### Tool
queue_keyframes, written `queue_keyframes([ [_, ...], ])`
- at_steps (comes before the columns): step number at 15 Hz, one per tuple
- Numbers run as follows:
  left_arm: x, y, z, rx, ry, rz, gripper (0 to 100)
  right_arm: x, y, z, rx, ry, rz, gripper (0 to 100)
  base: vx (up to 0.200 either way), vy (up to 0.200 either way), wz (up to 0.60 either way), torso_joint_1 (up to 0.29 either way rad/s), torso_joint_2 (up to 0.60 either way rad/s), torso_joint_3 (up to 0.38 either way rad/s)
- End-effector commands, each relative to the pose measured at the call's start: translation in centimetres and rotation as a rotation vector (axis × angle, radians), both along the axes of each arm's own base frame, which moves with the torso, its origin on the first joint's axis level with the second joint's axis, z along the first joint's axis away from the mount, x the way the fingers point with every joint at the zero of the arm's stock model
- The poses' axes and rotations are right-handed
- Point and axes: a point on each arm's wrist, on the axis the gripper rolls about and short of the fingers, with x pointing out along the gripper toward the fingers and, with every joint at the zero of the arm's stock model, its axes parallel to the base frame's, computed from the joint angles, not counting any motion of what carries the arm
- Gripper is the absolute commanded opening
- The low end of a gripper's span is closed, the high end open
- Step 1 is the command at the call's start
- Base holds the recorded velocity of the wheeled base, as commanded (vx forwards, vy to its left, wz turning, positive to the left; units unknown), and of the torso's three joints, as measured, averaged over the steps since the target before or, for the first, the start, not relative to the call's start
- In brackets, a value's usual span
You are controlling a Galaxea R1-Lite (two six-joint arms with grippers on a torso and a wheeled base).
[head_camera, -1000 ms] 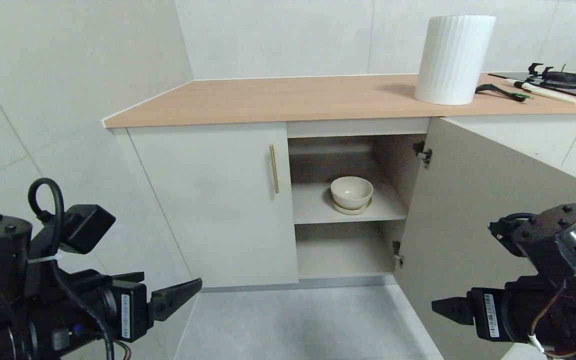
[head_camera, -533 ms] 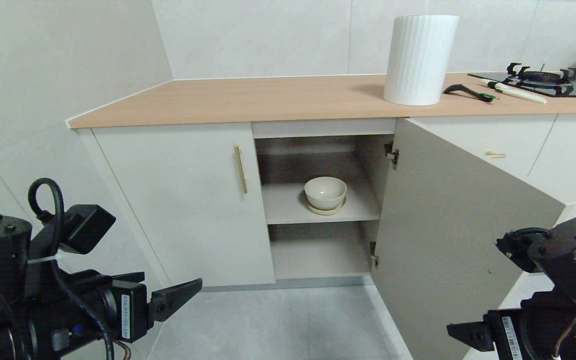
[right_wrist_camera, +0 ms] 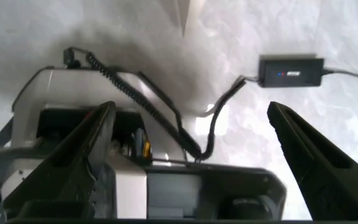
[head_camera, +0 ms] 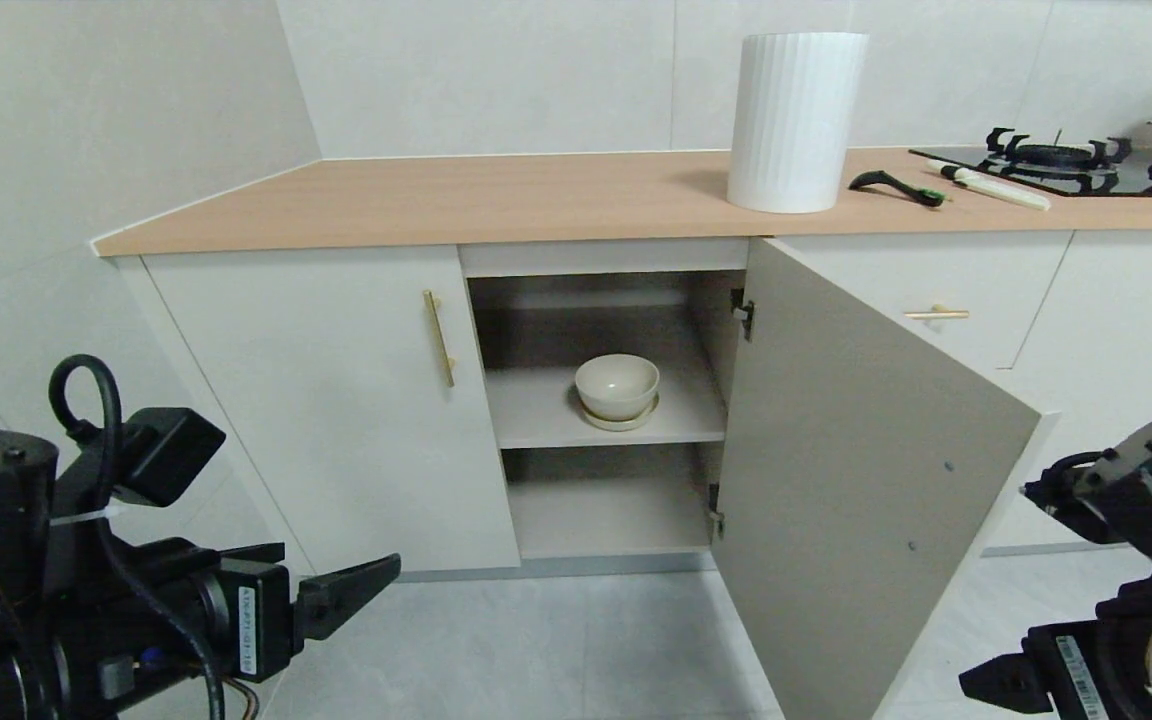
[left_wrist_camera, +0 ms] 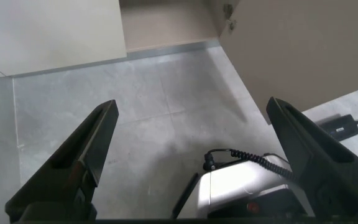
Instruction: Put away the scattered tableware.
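Note:
A beige bowl [head_camera: 617,383] sits on a matching saucer [head_camera: 619,421] on the middle shelf [head_camera: 536,415] of the open cabinet. My left gripper [left_wrist_camera: 192,104] hangs low at the left, open with nothing between its fingers, over the grey floor in front of the shut left door. My right gripper [right_wrist_camera: 192,108] is low at the right, on the outer side of the open cabinet door [head_camera: 856,460]. It is open and empty too. Both grippers are well away from the bowl.
The wooden counter [head_camera: 496,200] carries a tall white ribbed cylinder [head_camera: 792,120], a black peeler [head_camera: 896,185] and a white-handled knife [head_camera: 991,187], beside a gas stove [head_camera: 1056,160]. The open door swings out toward my right arm. Grey floor [head_camera: 576,640] lies before the cabinet.
The head view has turned to the right, so the cabinet and counter sit further left in the picture. My right gripper has moved to the right. The left arm looks unchanged.

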Motion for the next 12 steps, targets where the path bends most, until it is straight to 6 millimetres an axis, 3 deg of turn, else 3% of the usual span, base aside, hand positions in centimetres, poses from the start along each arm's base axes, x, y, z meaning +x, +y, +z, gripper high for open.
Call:
queue_keyframes([
  [1, 0.0, 0.0, 0.0, 0.0, 0.0, 0.0, 100, 1.9, -3.4, 0.5, -0.049, -0.009, -0.136, 100, 0.0, 0.0, 0.0, 0.0, 0.0, 0.0],
  [2, 0.0, 0.0, 0.0, 0.0, 0.001, 0.0, 100, 2.6, -5.5, 1.1, -0.074, -0.023, -0.19, 100, 0.0, 0.0, 0.0, 0.0, 0.0, 0.0],
  [5, 0.0, 0.0, 0.0, 0.0, 0.001, 0.0, 100, 4.3, -8.3, 1.6, -0.085, -0.088, -0.312, 100, 0.0, 0.0, 0.0, 0.0, 0.0, 0.0],
  [12, 0.1, 0.0, 0.1, -0.012, 0.0, -0.002, 100, 9.1, -8.6, -1.1, -0.013, -0.154, -0.416, 100, 0.0, 0.0, 0.0, 0.0, 0.0, 0.0],
])
